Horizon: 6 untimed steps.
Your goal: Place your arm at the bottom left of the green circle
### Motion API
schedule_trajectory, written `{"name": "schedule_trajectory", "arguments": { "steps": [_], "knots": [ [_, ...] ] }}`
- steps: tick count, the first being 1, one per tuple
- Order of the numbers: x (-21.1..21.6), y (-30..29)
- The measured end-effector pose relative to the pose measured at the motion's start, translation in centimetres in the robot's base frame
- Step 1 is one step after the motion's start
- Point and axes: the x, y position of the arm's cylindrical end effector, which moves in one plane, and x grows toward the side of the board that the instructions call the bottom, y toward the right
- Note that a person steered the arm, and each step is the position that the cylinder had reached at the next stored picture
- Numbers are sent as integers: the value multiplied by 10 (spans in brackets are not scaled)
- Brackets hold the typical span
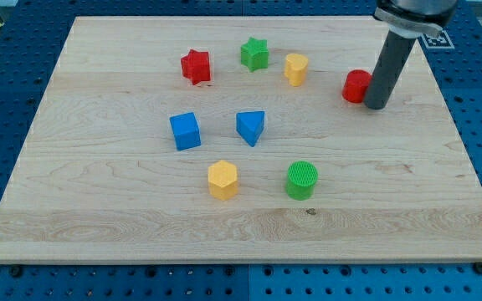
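Observation:
The green circle [301,180] is a ribbed green cylinder on the wooden board [99,217], right of centre toward the view's bottom. My tip [376,105] is at the lower end of the dark rod near the view's top right. It sits just right of a red cylinder [356,86], touching or nearly touching it. The tip is far up and to the right of the green circle.
A yellow hexagon [223,180] lies left of the green circle. A blue cube [185,131] and a blue triangular block [251,127] sit mid-board. A red star [196,66], a green star [255,53] and a yellow block [295,68] are near the top.

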Motion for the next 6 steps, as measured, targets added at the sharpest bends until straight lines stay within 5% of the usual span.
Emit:
{"name": "schedule_trajectory", "arguments": {
  "steps": [3, 4, 6],
  "knots": [
    [161, -11],
    [200, -56],
    [173, -165]
  ]
}}
